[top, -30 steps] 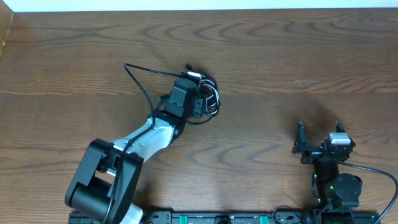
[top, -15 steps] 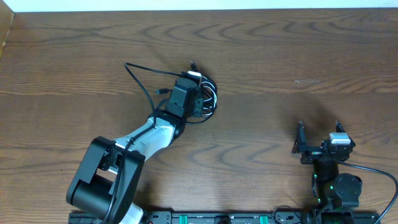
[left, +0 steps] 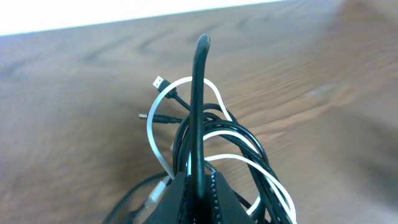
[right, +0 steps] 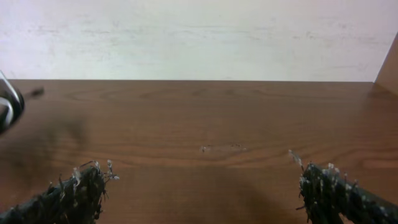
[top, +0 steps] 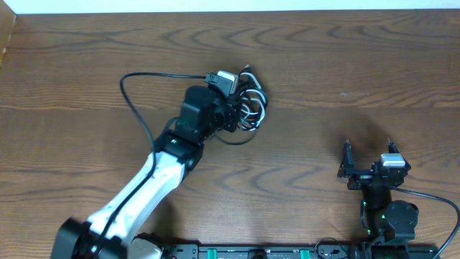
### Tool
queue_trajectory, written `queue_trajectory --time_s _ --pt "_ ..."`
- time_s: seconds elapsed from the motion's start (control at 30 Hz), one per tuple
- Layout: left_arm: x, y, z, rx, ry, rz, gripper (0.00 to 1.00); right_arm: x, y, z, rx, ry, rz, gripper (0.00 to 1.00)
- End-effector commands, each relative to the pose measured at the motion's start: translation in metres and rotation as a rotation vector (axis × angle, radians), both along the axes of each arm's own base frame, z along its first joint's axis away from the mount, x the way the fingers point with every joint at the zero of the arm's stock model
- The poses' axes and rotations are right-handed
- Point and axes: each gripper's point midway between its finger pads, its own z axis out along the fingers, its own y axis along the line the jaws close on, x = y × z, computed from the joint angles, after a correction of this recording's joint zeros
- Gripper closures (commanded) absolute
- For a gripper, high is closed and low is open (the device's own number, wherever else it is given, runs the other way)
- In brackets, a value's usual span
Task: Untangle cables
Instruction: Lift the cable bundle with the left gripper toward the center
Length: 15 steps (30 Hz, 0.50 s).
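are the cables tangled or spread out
Tangled: the black and white cables loop through one another in one clump, and the left gripper is shut on a black strand rising from it.

L arm (top: 147, 187) stretched out diag, fwd & to the right from its near-left base, wrist angled down, L gripper (top: 231, 108) jaws pinched tight on a black cable (left: 198, 93); R arm (top: 388, 208) folded compact over its near-right base, R gripper (top: 368, 150) jaws spread wide.

Brown wood-grain table (right: 205, 118), plain white wall (right: 199, 37) at its far edge ahead of the right claw (right: 199, 171), even light.
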Motion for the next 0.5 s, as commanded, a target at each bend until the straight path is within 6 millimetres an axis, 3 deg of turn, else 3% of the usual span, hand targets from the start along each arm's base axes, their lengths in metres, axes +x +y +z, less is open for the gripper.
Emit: queue_trajectory --time_s 0.0,0.17,0.47 --pt "-0.020 -0.019 0.049 -0.058 -0.120 -0.169 0.93 0.000 -0.001 0.000 -0.014 -0.001 -0.002 0.01" --pt "-0.033 -0.014 0.092 -0.099 -0.225 -0.175 0.92 0.000 -0.001 0.000 -0.015 -0.001 -0.002 0.01" --pt "-0.039 -0.011 0.116 -0.126 -0.294 -0.174 0.93 0.000 -0.001 0.000 -0.014 -0.001 -0.002 0.01"
